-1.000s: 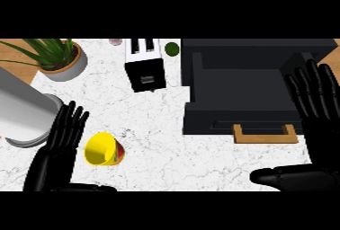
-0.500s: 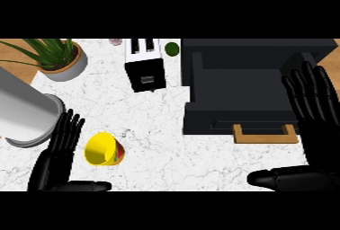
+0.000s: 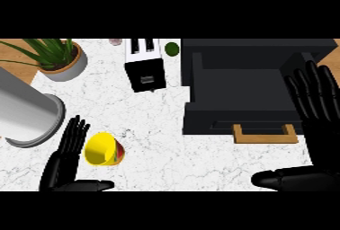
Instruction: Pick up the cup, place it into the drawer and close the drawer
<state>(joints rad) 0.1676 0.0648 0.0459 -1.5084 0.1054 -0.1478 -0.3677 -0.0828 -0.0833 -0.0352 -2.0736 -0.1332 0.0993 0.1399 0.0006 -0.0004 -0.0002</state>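
cup [image 3: 104, 148] on its side, mouth toward left hand [image 3: 65, 157] | left hand just beside, nearer, fingers straight, holding nothing | right hand [image 3: 317, 112] past drawer [image 3: 246, 96], fingers straight

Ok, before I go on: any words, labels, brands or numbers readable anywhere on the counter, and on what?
None can be read.
The black toaster has a small pale mark on its front, too small to tell whether it is text.
The yellow cup shows red and green colour on its side, no legible print.
The black drawer unit, grey cylinder and plant pot carry no visible text.
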